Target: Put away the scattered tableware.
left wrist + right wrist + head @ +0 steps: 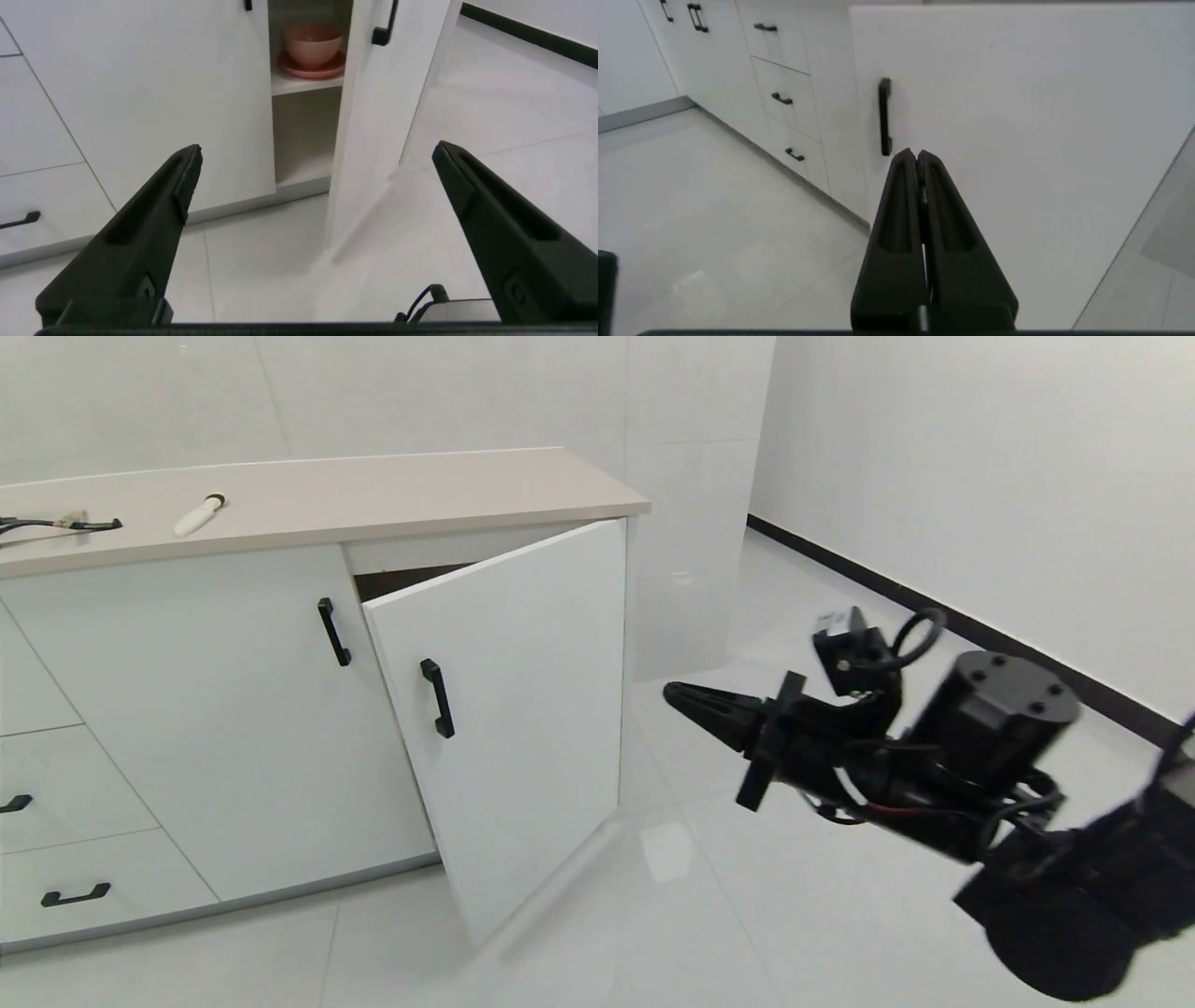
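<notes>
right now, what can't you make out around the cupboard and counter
Head view: the half-open white cupboard door hides the shelves.
Left wrist view: a pink bowl sits on a pink plate in the gap; the doors hide the rest of that shelf.
Head view: the white-handled utensil on the beige countertop is too small to identify.
Head view: the black object at the countertop's left end is cut off by the picture edge.

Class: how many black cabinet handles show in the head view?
4: closed door handle, open door handle, two drawer handles at left; others may be hidden.
</notes>
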